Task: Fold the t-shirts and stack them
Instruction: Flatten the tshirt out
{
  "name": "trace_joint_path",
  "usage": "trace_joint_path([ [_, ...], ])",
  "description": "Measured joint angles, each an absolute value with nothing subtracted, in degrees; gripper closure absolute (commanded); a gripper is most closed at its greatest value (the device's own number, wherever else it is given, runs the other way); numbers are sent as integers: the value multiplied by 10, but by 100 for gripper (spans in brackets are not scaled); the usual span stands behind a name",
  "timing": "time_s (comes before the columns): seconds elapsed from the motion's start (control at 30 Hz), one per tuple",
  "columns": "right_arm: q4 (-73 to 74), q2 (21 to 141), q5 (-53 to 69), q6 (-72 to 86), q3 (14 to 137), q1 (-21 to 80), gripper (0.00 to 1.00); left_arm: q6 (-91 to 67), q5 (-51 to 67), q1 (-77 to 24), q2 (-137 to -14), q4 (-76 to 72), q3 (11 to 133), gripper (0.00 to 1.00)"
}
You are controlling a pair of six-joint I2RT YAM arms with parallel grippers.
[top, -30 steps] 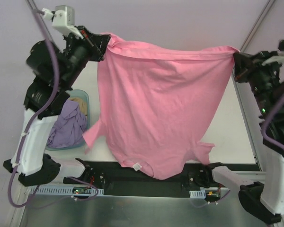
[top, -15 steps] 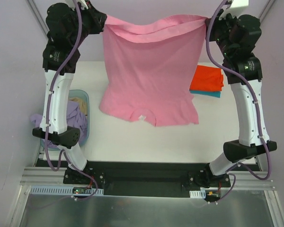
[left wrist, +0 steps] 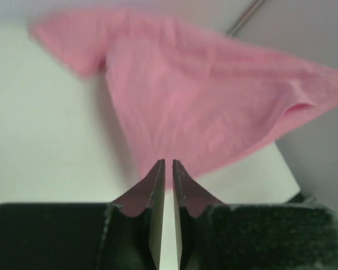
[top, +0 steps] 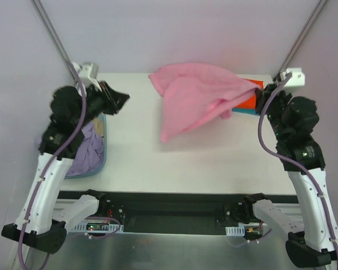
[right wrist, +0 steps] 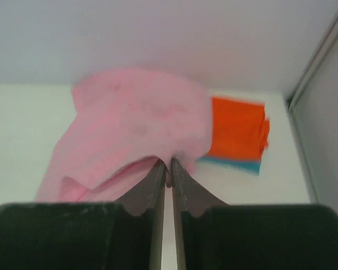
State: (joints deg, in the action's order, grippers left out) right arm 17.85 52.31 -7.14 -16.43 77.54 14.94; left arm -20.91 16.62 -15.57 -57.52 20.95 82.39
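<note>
The bright pink t-shirt is partly in the air over the table along the far edge, right of the middle. One narrow tail of it runs toward the near edge. Its right end is up in the air above the folded orange-red t-shirt, which sits on the folded teal t-shirt in the far right corner. The right gripper is at that right end of the pink cloth. Its fingers are close together and pink fabric meets their tips, but I cannot tell whether they pinch it. The left gripper hangs over the far left part of the table, apart from the shirt. Its fingers are nearly closed, with only a thin slit between them and nothing in it. At the left edge, the pale lavender t-shirt lies bunched in the light-blue basket.
</note>
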Motion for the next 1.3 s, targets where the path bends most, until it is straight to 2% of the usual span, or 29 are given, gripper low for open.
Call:
trace_joint_path([
  [0.07, 217, 496, -85, -124, 701, 149, 87, -253, 181, -167, -538, 191, 675, 92],
  [0.17, 312, 484, -88, -60, 607, 149, 84, -308, 214, -195, -533, 199, 500, 85],
  [0.27, 426, 507, -94, 8, 542, 149, 52, -356, 241, -220, -539, 222, 387, 72],
  [0.3, 465, 522, -104, 32, 529, 149, 26, -367, 245, -227, -538, 230, 368, 56],
  [0.33, 505, 539, -121, 55, 520, 149, 19, -377, 248, -235, -538, 234, 356, 48],
  [0.37, 541, 555, -140, 77, 517, 149, 14, -385, 249, -241, -539, 234, 353, 33],
  [0.4, 572, 568, -160, 94, 517, 149, 2, -390, 250, -246, -539, 232, 354, 1],
  [0.6, 627, 603, -220, 127, 582, 151, 3, -394, 252, -259, -565, 214, 432, 1],
  [0.8, 506, 632, -86, 71, 633, 201, 3, -371, 208, -258, -617, 208, 524, 1],
  [0.9, 444, 717, -22, 49, 679, 246, 3, -365, 178, -242, -653, 215, 567, 1],
  [1.03, 373, 894, 31, 30, 792, 314, 3, -366, 140, -179, -695, 231, 606, 1],
  [1.2, 356, 1130, 55, 18, 993, 375, 3, -367, 110, -108, -712, 256, 609, 1],
  [1.3, 352, 1225, 58, 19, 1054, 387, 3, -367, 97, -92, -710, 267, 608, 1],
])
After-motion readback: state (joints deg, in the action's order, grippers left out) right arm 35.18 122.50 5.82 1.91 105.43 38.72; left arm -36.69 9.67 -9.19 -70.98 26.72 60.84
